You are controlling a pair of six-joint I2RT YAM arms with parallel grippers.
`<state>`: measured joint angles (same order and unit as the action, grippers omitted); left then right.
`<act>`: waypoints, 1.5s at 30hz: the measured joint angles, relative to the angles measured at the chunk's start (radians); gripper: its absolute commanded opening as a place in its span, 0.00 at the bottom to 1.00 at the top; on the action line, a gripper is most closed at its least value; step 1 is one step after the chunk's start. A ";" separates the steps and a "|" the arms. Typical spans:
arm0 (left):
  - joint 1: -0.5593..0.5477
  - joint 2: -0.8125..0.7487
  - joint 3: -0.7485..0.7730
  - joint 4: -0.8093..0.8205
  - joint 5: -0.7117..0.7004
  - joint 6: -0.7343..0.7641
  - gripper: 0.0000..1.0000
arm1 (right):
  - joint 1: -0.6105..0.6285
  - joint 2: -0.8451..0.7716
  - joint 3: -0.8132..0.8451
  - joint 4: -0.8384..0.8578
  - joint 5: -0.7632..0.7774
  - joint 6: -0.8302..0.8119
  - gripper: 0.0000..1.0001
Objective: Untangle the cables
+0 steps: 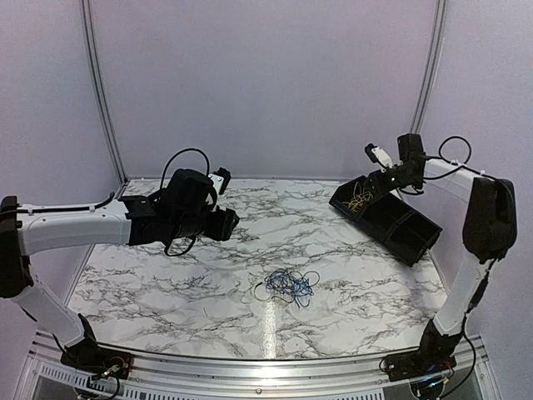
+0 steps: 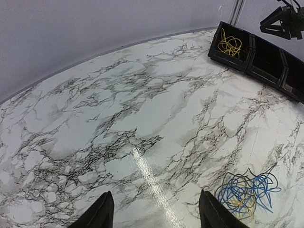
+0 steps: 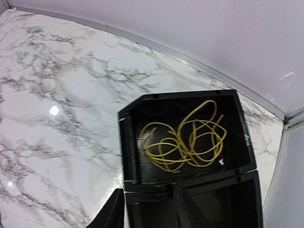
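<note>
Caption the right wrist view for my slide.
Right gripper hovers open over the black bin, yellow cable coiled in its end compartment.

Looked two-toned throughout: white tubes, black joints.

Carried a long white tubular link (image 1: pixel 75 229) on the left arm ending in a bulky black wrist housing (image 1: pixel 187 208), with a thin black cable loop (image 1: pixel 185 154) arching over it and a small white camera block (image 1: pixel 219 178) beside; matched that on the right with a matte black elbow shell (image 1: pixel 490 218), a white lower tube (image 1: pixel 462 296), another black looping wire (image 1: pixel 456 143) and a white wrist camera (image 1: pixel 379 154); ended in tapered black gripper fingers (image 2: pixel 102 213); sat on black bases (image 1: pixel 420 367) with small red and orange wires exposed.
</note>
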<state>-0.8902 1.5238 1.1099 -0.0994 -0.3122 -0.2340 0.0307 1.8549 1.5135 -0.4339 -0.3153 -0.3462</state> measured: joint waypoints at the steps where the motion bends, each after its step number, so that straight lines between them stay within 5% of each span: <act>1: 0.000 0.000 0.000 0.000 0.014 0.003 0.60 | 0.014 -0.052 -0.054 0.008 -0.025 -0.006 0.35; 12: -0.019 0.108 0.007 0.000 0.280 -0.018 0.39 | 0.442 -0.451 -0.528 0.044 -0.267 -0.163 0.25; 19: -0.093 0.190 0.027 0.020 0.429 -0.137 0.19 | 0.658 -0.496 -0.625 0.045 -0.253 -0.260 0.22; 28: -0.130 0.251 -0.058 0.186 0.496 -0.410 0.36 | 0.688 -0.416 -0.650 0.105 -0.243 -0.284 0.32; 45: -0.160 0.351 -0.007 0.224 0.460 -0.549 0.20 | 0.692 -0.380 -0.676 0.152 -0.193 -0.286 0.38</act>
<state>-1.0500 1.8748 1.1027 0.1246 0.1474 -0.7830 0.7227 1.4746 0.8379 -0.2821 -0.5087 -0.6319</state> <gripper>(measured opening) 0.249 0.378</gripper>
